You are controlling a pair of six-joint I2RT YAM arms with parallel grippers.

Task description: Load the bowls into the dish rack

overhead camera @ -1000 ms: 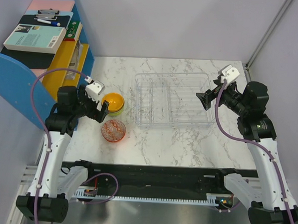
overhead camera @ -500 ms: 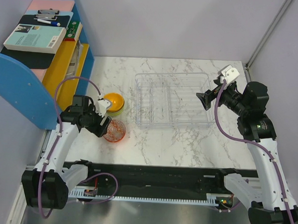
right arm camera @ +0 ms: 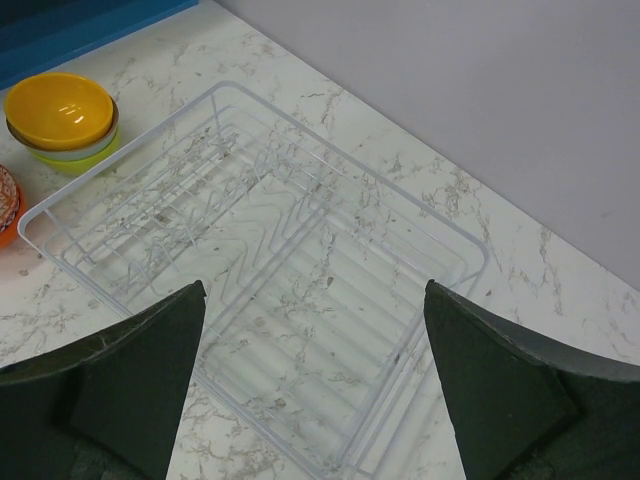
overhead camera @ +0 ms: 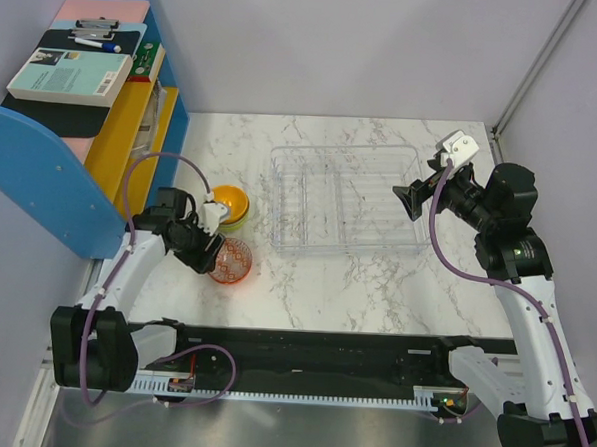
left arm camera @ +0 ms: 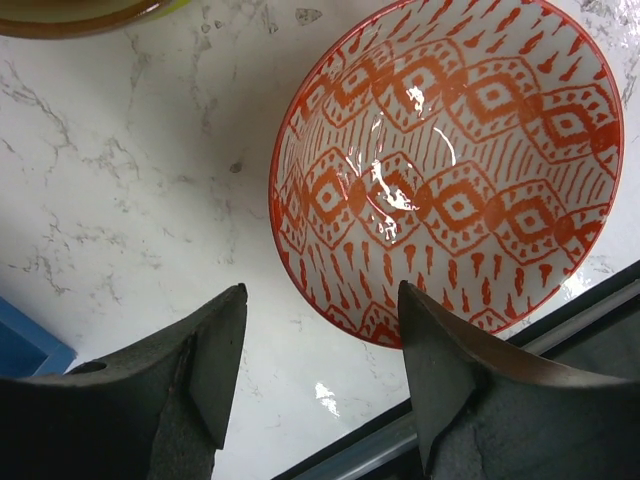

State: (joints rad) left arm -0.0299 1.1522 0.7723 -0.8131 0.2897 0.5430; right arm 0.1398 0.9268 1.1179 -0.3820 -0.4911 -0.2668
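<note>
Left gripper (left arm camera: 322, 300) closing, spread over red-orange bowl (left arm camera: 450, 170), near rim between its jaws

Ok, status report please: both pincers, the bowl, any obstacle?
Left pincer open over rim of red patterned bowl, no grip yet. Right pincer open, hovering over dish rack, rack empty. Stacked bowls beside, apart.

marble (overhead camera: 316, 279) open btwn red bowl (overhead camera: 232, 261) & dish rack (overhead camera: 310, 199), bowl stack (overhead camera: 228, 200) just behind, blue shelf (overhead camera: 40, 185) close on L
</note>
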